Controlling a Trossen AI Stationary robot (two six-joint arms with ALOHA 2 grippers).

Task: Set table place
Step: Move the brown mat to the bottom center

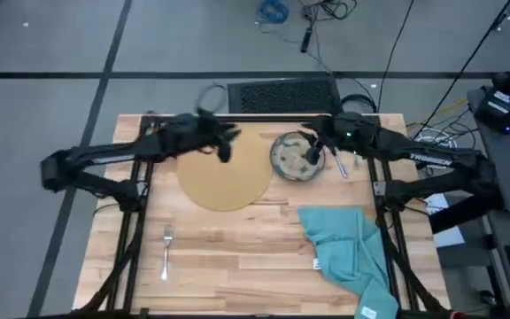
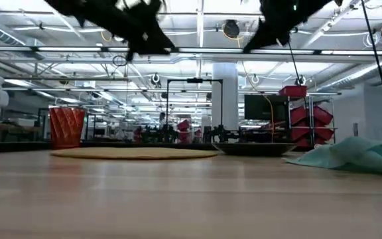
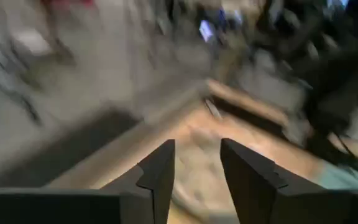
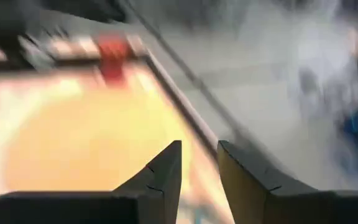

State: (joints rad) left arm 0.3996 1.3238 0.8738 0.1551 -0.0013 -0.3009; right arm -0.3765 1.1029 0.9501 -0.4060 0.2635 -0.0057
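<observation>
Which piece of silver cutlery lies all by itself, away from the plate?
The silver fork on the table's near left. The other silver cutlery lies beside the speckled plate, under the right arm.

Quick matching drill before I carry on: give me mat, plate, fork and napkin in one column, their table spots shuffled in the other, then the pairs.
Things:
1. mat
2. plate
3. fork
4. napkin

Places:
A. near-left part of the table, alone
B. near-right, crumpled, reaching the edge
C. far centre, flat
D. just right of the mat, under the right gripper

Pairs: 1-C, 2-D, 3-A, 4-B
</observation>
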